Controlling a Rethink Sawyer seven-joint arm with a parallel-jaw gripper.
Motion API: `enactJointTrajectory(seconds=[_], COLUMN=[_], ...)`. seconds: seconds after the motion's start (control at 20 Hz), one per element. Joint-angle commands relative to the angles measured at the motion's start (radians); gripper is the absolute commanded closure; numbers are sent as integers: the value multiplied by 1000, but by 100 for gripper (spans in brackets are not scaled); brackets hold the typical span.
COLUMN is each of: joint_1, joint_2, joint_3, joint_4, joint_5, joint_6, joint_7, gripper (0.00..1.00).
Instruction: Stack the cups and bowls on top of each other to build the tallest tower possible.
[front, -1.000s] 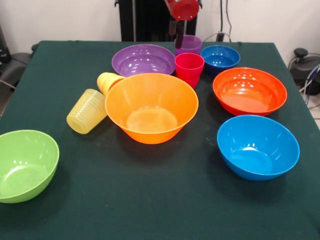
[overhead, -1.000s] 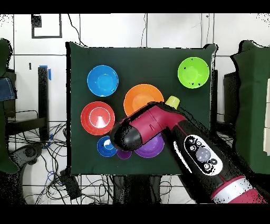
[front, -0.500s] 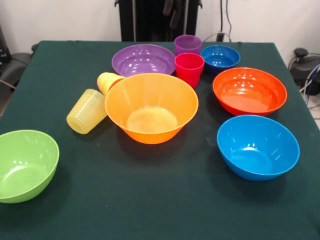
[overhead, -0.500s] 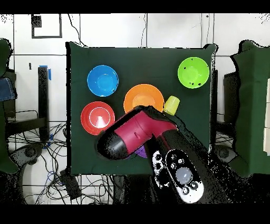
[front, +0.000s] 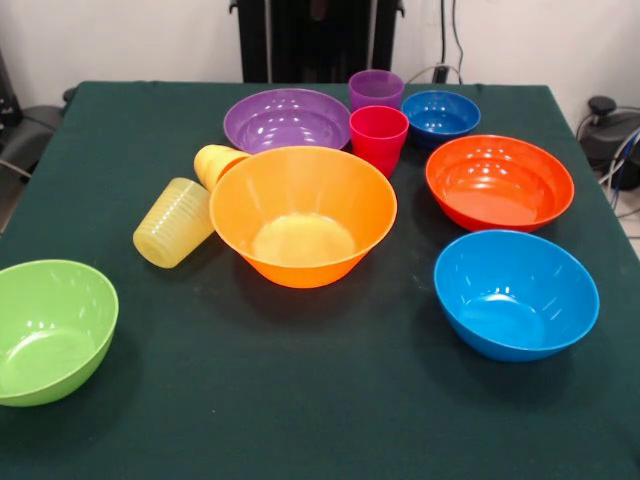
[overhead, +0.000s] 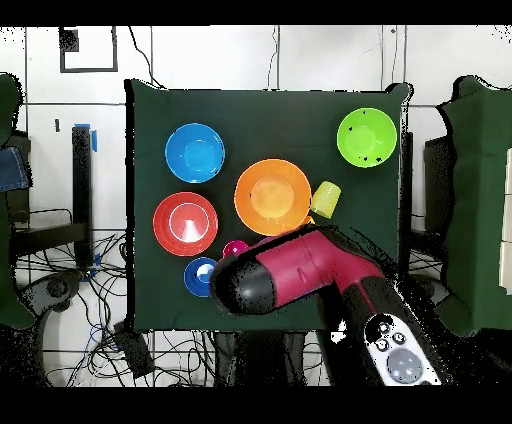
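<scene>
All bowls and cups stand apart on the green cloth; none is nested. The big orange-yellow bowl (front: 303, 215) (overhead: 272, 196) is in the middle. Around it are the purple bowl (front: 286, 120), red-orange bowl (front: 499, 182), light blue bowl (front: 515, 294), lime green bowl (front: 50, 330) and small dark blue bowl (front: 440, 114). The red-pink cup (front: 378, 138) and purple cup (front: 376, 90) stand upright. The ribbed pale yellow cup (front: 176, 221) and orange-yellow cup (front: 218, 163) lie on their sides. My gripper (overhead: 243, 286) shows only from above, at the arm's dark end, high over the purple bowl's side of the table.
In the overhead view the red arm (overhead: 320, 270) covers the purple bowl and purple cup. The black pedestal (front: 305, 40) stands behind the table's far edge. Cables lie on the floor around the table (overhead: 150, 120).
The arm has drawn back toward its base. Its red end has left the top edge of the front view. In the overhead view it now uncovers the red-pink cup.
</scene>
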Motion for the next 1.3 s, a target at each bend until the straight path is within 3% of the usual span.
enactJointTrajectory(seconds=[0.05, 0.1, 0.15, 0.2, 0.45, 0.6, 0.65, 0.85, 1.3], joint_1=[32, 51, 67, 72, 18, 28, 68, 128, 274], joint_2=[-93, -128, -106, -69, 97, 158, 157, 161, 265], joint_3=[-29, -28, -30, -38, -43, -60, -71, -96, -202], joint_4=[134, 143, 120, 122, 14, 12, 14, 19, -57], joint_5=[-37, -54, -74, -92, -80, -80, -94, -116, -125], joint_6=[-95, -105, -109, -149, -170, -213, -232, -271, -317], joint_7=[122, 127, 137, 155, 77, 99, 144, 206, 280], gripper=[0, 0, 0, 0, 0, 0, 0, 0, 0])
